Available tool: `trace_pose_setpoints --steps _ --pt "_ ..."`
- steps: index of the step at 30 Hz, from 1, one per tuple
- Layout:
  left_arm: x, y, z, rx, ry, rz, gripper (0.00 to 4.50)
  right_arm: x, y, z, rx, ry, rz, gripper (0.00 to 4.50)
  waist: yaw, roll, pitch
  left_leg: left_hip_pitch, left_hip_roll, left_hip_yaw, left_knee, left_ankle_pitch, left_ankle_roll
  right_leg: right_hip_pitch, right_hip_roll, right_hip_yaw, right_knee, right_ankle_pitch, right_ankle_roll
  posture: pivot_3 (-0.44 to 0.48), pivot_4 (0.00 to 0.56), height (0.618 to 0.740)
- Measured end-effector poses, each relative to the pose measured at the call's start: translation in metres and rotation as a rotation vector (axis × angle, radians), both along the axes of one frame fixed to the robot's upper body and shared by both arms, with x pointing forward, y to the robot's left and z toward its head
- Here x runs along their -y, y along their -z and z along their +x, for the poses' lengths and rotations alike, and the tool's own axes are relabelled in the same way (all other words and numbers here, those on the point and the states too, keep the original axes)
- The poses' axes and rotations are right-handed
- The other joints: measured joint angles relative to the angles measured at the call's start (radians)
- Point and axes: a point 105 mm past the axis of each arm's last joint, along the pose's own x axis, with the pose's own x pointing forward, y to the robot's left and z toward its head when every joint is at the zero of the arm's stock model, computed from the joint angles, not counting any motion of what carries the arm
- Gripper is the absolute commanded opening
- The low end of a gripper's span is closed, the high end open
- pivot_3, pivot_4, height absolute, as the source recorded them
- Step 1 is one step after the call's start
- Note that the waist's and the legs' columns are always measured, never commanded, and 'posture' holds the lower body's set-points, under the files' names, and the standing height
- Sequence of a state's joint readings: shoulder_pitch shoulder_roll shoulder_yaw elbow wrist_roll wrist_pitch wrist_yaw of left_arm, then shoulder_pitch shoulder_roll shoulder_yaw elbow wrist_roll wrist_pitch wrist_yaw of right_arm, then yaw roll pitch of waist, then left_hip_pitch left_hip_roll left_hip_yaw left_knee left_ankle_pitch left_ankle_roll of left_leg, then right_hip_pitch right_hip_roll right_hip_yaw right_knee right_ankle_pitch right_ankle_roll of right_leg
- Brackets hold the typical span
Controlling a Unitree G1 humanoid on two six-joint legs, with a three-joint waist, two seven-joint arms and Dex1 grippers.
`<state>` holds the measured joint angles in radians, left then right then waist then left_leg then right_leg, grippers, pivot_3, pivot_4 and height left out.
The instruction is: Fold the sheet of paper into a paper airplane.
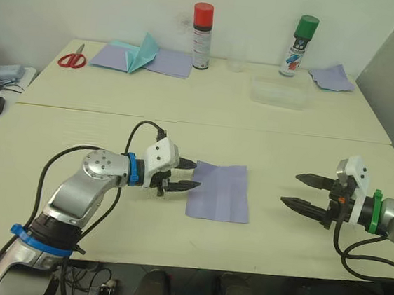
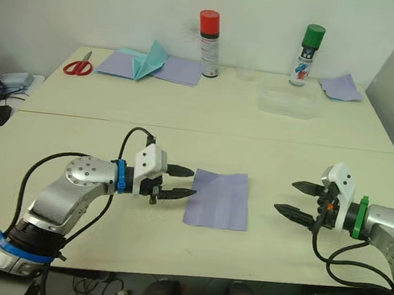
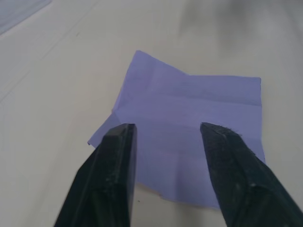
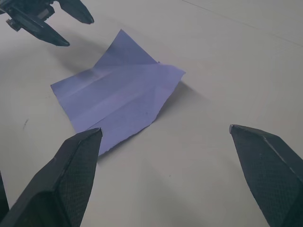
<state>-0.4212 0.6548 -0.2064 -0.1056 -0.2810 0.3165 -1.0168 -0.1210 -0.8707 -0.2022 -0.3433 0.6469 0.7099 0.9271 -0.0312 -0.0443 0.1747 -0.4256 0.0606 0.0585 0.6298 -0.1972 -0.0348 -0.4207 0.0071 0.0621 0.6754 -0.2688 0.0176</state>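
Far to the left, at the back of the smooth cream table [image 1: 78, 135], lie red-handled scissors [image 1: 71, 59]. Next to them a teal pointed paper piece [image 1: 143, 52] stands on flat lavender sheets [image 1: 165, 62]. Then comes a spray can with a red cap [image 1: 201, 36].

Nearer the front, the left gripper [image 1: 185, 175] has its two black fingers a little apart and holds nothing. Its tips are at the left edge of the sheet of paper [image 1: 220, 191]. They are above it, not touching it.

This sheet is thin, pale purple and almost square. It lies near the middle of the front table, between the two grippers. It has soft crease lines, and the corner nearest the left gripper is folded over or lifted. The rest lies open and almost flat. I think the job has only just begun. There is no pointed nose and there are no wings yet, so nearly all the folding is left.

Behind it sits a clear plastic box [image 1: 279, 93], then a spray can with a green cap [image 1: 298, 45] and a small wrinkly lavender scrap [image 1: 332, 78].

On the right, the right gripper [image 1: 305, 192] has its black fingers wide apart and empty, well away from the sheet.
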Motion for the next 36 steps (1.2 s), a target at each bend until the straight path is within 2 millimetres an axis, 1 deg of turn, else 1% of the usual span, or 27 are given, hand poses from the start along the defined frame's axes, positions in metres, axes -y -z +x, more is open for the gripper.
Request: trace_pose_setpoints --steps 4,5,11,17,22,25,27,29,33,34,35,36 --pt "0.011 0.005 0.005 0.011 0.011 -0.006 0.16 -0.005 0.004 0.0 -0.006 -0.008 0.004 4.5 0.0 0.0 0.0 0.0 0.0 0.0 0.001 0.0 0.0 0.0 0.0 0.001 0.001 0.0 0.0 0.0 0.15 0.74" --pt "0.014 0.006 0.005 0.014 0.013 -0.014 0.05 -0.005 0.006 0.0 -0.008 -0.009 -0.002 4.5 0.0 0.0 0.0 0.0 0.0 0.0 0.001 0.0 0.0 0.0 0.0 0.001 0.001 0.0 0.0 0.0 0.15 0.74" --pt "0.031 0.024 0.008 -0.009 -0.024 -0.015 0.05 -0.005 0.015 0.0 0.019 -0.008 -0.06 4.5 0.0 0.0 0.0 0.0 -0.001 0.0 0.001 0.0 0.0 0.0 0.0 0.001 0.002 0.0 0.0 0.0 0.15 0.74" --pt "0.03 0.054 0.011 -0.083 -0.09 0.07 0.05 -0.005 0.022 0.004 0.023 -0.003 -0.074 4.5 0.0 0.0 0.0 0.002 -0.001 0.0 0.001 0.0 0.0 0.001 0.002 0.001 0.004 0.0 0.0 0.0 0.15 0.74" --pt "0.03 0.058 0.013 -0.04 -0.059 0.114 0.05 -0.008 0.032 0.013 0.035 -0.005 -0.096 4.5 0.0 0.001 -0.001 0.011 -0.001 0.0 0.001 0.0 0.0 0.008 0.002 0.003 0.003 0.0 0.0 0.0 0.15 0.74" --pt "0.03 0.06 0.013 -0.046 -0.058 0.108 0.05 -0.007 0.034 0.023 0.067 0.01 -0.113 4.5 -0.001 0.001 -0.002 0.014 -0.001 0.0 0.001 0.0 0.0 0.011 0.002 0.003 0.003 0.0 0.0 0.0 0.15 0.74" --pt "0.031 0.061 0.013 -0.05 -0.058 0.105 0.0 -0.006 0.038 0.028 0.071 0.017 -0.118 4.11 -0.001 0.002 -0.002 0.015 0.0 0.0 0.001 0.0 0.0 0.012 0.002 0.003 0.003 0.0 0.0 0.0 0.15 0.74" --pt "0.031 0.062 0.012 -0.054 -0.058 0.103 0.0 -0.008 0.045 0.032 0.068 0.015 -0.124 3.58 -0.001 0.002 -0.002 0.016 0.0 0.0 0.001 0.0 0.0 0.013 0.002 0.003 0.003 0.0 0.0 0.0 0.15 0.74" --pt "0.032 0.063 0.011 -0.057 -0.061 0.097 0.0 -0.016 0.064 0.038 0.069 0.002 -0.149 2.0 -0.001 0.003 -0.003 0.016 0.0 0.0 0.001 0.0 0.0 0.013 0.002 0.003 0.003 0.0 0.0 0.0 0.15 0.74" --pt "0.031 0.063 0.011 -0.058 -0.064 0.095 0.0 -0.019 0.069 0.041 0.074 0.008 -0.153 1.52 -0.001 0.003 -0.003 0.016 0.0 0.0 0.001 0.0 0.0 0.013 0.002 0.003 0.003 0.0 0.0 0.0 0.15 0.74" --pt "0.032 0.063 0.011 -0.059 -0.066 0.094 0.0 -0.022 0.073 0.043 0.075 0.008 -0.155 1.24 -0.001 0.003 -0.003 0.016 0.0 0.0 0.001 0.0 0.0 0.013 0.002 0.003 0.003 0.0 0.0 0.0 0.15 0.74" --pt "0.032 0.063 0.011 -0.06 -0.067 0.093 0.0 -0.024 0.075 0.044 0.074 0.003 -0.159 0.87 -0.001 0.003 -0.003 0.016 0.0 0.0 0.001 0.0 0.0 0.013 0.002 0.003 0.003 0.0 0.0 0.0 0.15 0.74"
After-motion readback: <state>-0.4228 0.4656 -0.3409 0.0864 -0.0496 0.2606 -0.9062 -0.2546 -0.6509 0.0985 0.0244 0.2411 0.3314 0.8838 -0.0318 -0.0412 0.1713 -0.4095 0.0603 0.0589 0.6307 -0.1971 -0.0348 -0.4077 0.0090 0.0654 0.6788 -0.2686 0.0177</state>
